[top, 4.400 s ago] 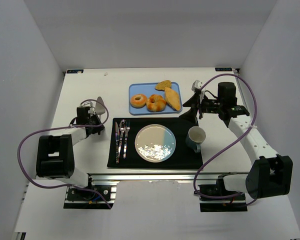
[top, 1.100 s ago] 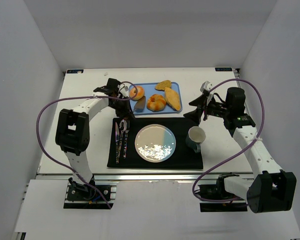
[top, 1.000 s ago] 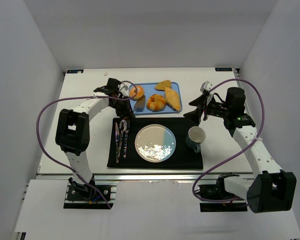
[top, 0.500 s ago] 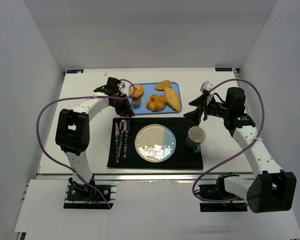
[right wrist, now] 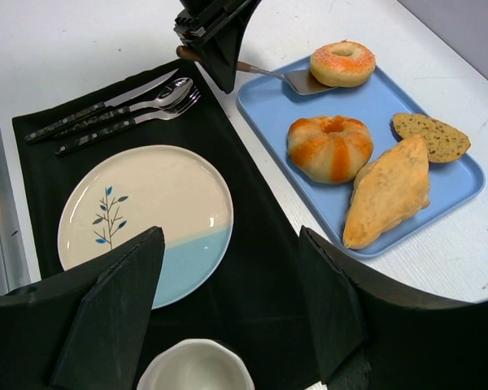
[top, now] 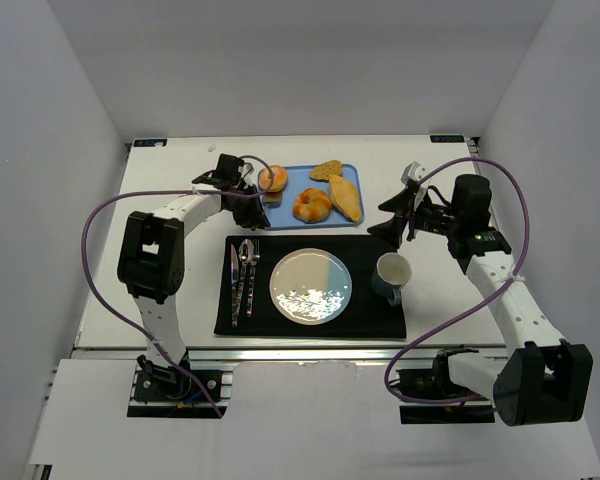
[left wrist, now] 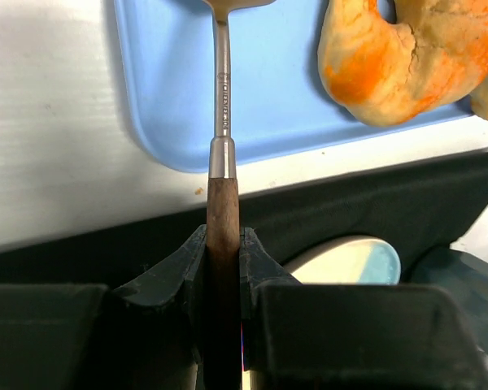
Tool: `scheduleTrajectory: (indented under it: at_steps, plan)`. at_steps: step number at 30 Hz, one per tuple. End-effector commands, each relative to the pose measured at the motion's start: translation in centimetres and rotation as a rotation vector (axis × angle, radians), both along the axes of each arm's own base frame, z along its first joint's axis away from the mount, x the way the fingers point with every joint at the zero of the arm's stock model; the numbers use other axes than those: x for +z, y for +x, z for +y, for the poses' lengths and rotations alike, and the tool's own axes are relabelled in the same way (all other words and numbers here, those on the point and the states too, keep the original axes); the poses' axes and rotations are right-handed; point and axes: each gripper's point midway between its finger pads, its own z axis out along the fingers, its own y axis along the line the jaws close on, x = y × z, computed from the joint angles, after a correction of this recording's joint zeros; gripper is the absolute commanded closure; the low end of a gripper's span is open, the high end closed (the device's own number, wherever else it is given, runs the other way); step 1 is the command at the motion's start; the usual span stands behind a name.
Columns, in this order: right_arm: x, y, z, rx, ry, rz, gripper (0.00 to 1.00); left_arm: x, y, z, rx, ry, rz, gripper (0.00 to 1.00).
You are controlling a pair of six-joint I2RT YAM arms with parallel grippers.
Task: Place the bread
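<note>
The bread is a small golden-orange bagel (top: 272,178) at the far left corner of the blue tray (top: 286,221). It also shows in the right wrist view (right wrist: 342,62). My left gripper (top: 247,194) is shut on the wooden handle of a spatula (left wrist: 223,236). The spatula's metal blade (right wrist: 301,80) reaches the bagel's near edge; I cannot tell whether the bagel is lifted. The bagel is out of the left wrist view. My right gripper (top: 385,220) is open and empty, right of the tray, above the black mat's (right wrist: 252,268) far right corner.
The tray also holds a knotted roll (top: 312,205), a tan bread slice (top: 345,197) and a small brown piece (top: 327,170). On the mat (top: 280,322) lie a plate (top: 310,285), a mug (top: 391,275) and cutlery (top: 243,270).
My left arm came from left of the mat to the tray with the spatula. The bagel moved from mid-left of the tray to its far left corner. The right arm barely moved.
</note>
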Motion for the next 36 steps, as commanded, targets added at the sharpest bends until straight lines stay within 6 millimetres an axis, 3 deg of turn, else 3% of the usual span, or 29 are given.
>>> scheduleTrajectory:
  at_steps: [1,16,29,36]
  plan:
    - [0.8,0.0,-0.1,0.004,0.016,-0.035,0.28,1.9,2.0,0.0,-0.029,0.024,-0.126,1.00]
    - [0.8,0.0,-0.1,0.005,0.010,-0.034,0.28,1.8,1.4,0.2,-0.111,0.087,-0.246,1.00]
    - [0.6,0.0,-0.1,0.010,0.006,-0.033,0.28,5.6,0.1,0.3,-0.149,0.068,-0.408,1.00]
    - [0.7,0.0,-0.2,0.019,-0.003,-0.052,0.28,7.6,-3.0,-0.1,-0.219,0.064,-0.430,1.00]
